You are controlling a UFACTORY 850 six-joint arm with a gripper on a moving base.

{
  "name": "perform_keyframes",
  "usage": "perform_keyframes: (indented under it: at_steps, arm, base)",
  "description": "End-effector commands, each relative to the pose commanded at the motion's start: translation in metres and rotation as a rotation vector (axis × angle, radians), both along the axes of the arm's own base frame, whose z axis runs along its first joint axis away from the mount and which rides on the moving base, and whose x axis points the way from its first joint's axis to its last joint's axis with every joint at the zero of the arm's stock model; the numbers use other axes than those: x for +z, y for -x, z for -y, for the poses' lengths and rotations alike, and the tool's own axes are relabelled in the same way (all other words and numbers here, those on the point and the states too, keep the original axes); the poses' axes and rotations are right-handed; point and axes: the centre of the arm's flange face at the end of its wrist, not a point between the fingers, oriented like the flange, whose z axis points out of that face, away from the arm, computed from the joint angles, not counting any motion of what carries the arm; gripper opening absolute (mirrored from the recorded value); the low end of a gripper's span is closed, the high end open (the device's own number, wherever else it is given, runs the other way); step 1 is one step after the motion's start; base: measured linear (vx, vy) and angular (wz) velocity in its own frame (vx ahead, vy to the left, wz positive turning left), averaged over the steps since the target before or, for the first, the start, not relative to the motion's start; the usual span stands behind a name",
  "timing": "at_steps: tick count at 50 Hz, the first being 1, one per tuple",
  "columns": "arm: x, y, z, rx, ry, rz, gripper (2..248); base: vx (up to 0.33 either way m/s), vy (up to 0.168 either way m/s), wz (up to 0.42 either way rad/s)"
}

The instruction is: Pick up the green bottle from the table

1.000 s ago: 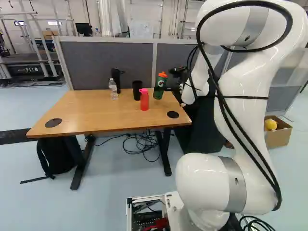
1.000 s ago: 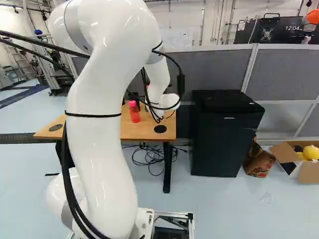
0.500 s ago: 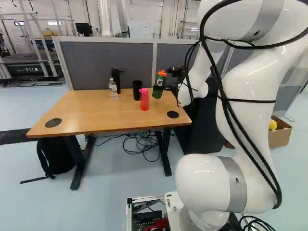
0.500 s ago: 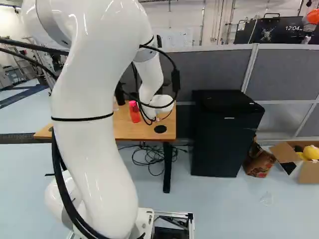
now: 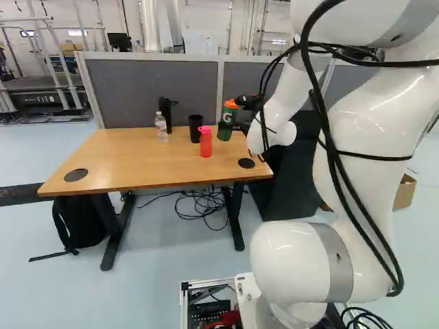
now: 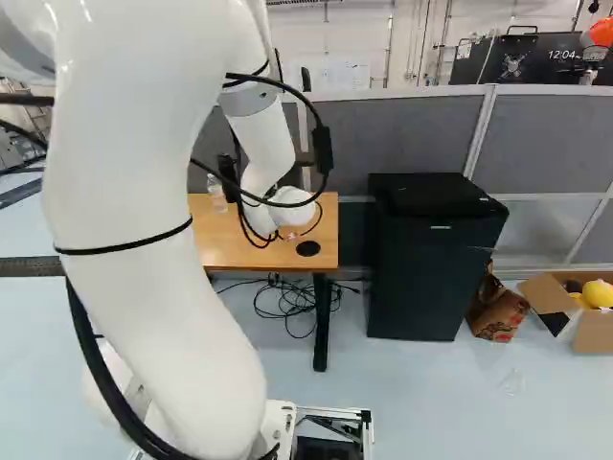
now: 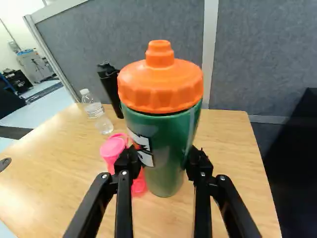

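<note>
In the left base view my gripper (image 5: 237, 126) reaches in at the side of the green bottle (image 5: 226, 131), over the table's (image 5: 116, 157) far right part. Seen from the wrist, my gripper (image 7: 162, 161) is shut on the green bottle (image 7: 168, 171), one finger touching each side below its orange cap. The bottle looks about upright. Whether its bottom touches the table (image 7: 223, 144) I cannot tell. The arm hides it in the right base view.
Close by the green bottle stands a red bottle with a pink cap (image 5: 206, 143). A black cup (image 5: 195, 129), a clear bottle (image 5: 161, 127) and a black bottle (image 5: 165, 113) stand farther along. Behind is a grey partition (image 5: 151, 89); a black cabinet (image 6: 436, 259) stands beside the table.
The arm's links have swung, its wrist part shifting slightly left in the base views. The green bottle's cap stands slightly higher in the left base view. The base has not moved.
</note>
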Motion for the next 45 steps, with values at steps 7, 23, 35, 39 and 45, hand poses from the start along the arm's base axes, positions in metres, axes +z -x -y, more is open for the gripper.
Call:
perform_keyframes:
  at_steps: [7,23,35,39,45]
  arm:
    - [0.001,0.019,-0.007,-0.036,0.015,0.010,112]
    - [-0.002,0.063,-0.020,-0.117,0.053,0.022,112]
    - [-0.007,0.093,-0.026,-0.169,0.081,0.022,112]
    - [-0.009,0.102,-0.028,-0.185,0.089,0.021,112]
    - [-0.012,0.115,-0.029,-0.206,0.101,0.019,112]
  base:
    - [0.000,0.000,0.000]
    - [0.000,0.000,0.000]
    - [0.000,0.000,0.000]
    - [0.000,0.000,0.000]
    - [0.000,0.000,0.000]
